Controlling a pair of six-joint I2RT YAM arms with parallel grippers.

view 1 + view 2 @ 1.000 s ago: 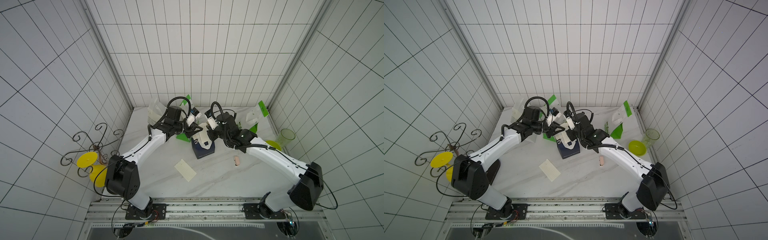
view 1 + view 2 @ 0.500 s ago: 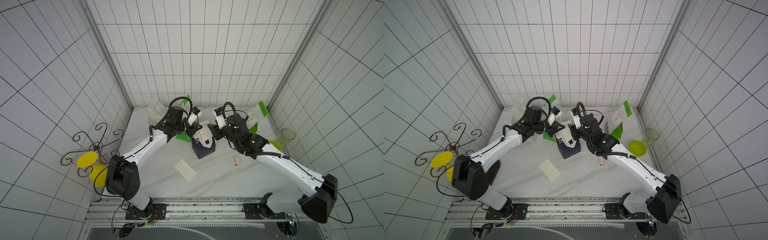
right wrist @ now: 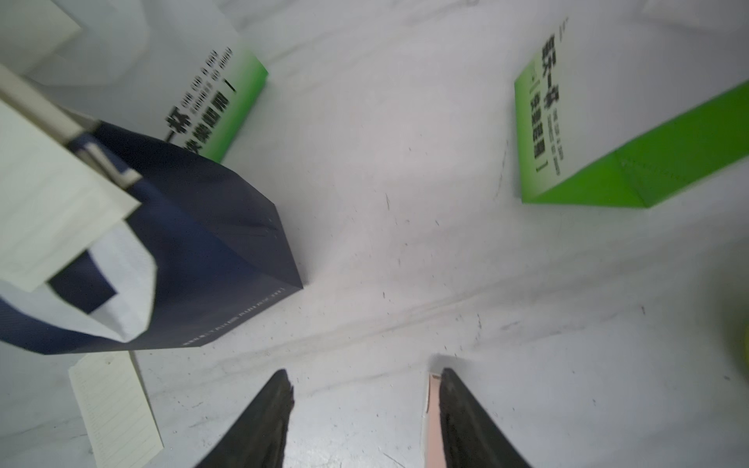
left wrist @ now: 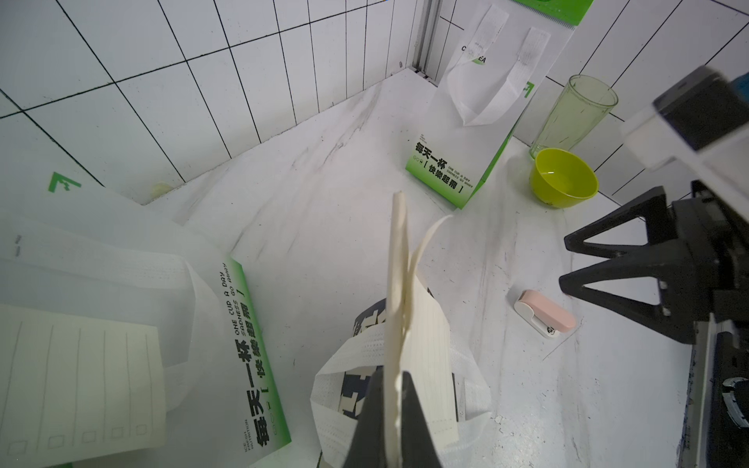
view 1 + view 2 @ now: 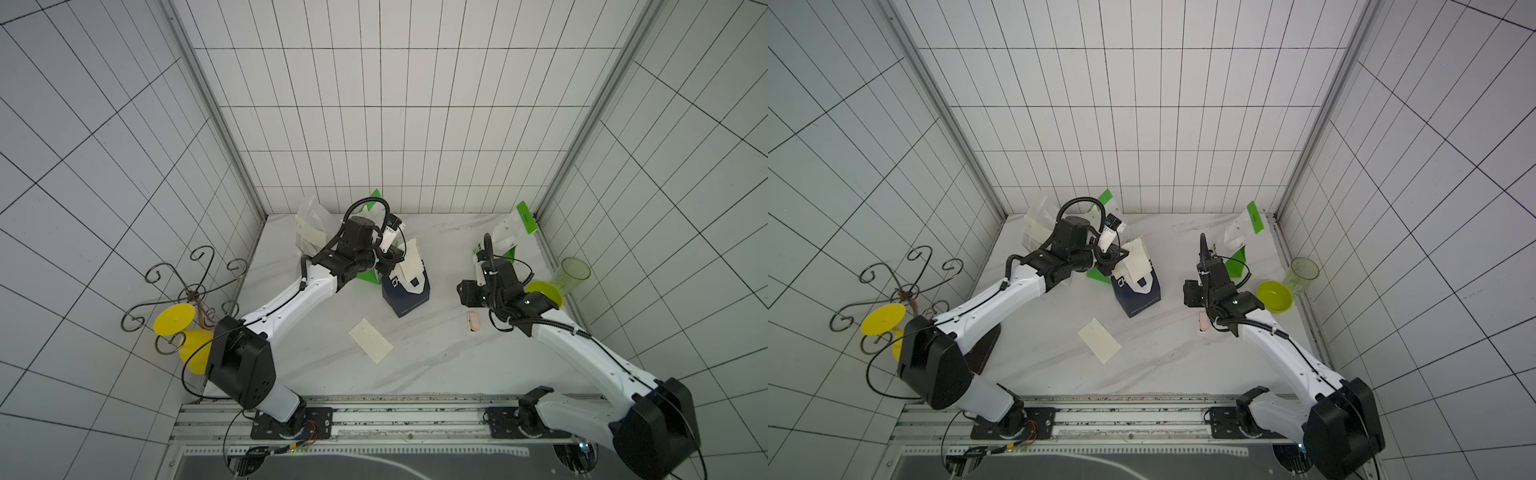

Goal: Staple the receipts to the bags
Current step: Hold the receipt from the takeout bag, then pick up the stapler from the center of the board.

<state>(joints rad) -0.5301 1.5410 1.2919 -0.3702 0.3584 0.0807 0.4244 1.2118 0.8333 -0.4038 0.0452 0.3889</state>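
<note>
Step in hand, as I read it: fetch the stapler while the paper's pinned.

L claw (image 4: pixel 395 389) is clamped tight on a receipt (image 4: pixel 425 336), pressing it to the top edge & white handle of the navy bag (image 5: pixel 409 297). The bag stands on the table w/ the receipt hanging down its front. R claw (image 3: pixel 364 385) is well apart from the bag, on the R arm's side, pointing down at the table. Its jaws are part-way apart w/ nothing in them. The pink stapler (image 5: pixel 473 322) lies flat just under that claw. In the R wrist view its edge shows just beside one finger, btwn the two.

To do it well:
- Shift the R claw sideways so the stapler sits centred btwn the fingers before closing.
- Grip across its narrow sides & leave the mouth end clear.
- L claw shouldn't budge, since thin paper prob. slips easily.
- Bring the mouth over bag edge + receipt next to the L fingers, not onto them.
- Come in level; the bag looks light & could tip.

A spare receipt (image 5: pixel 370 340) lies flat near the navy bag, on the side toward the robot's base, so there's prob. another bag left to do. One green-white bag (image 4: pixel 251 356) stands just beside the navy bag, behind the L arm.
</note>
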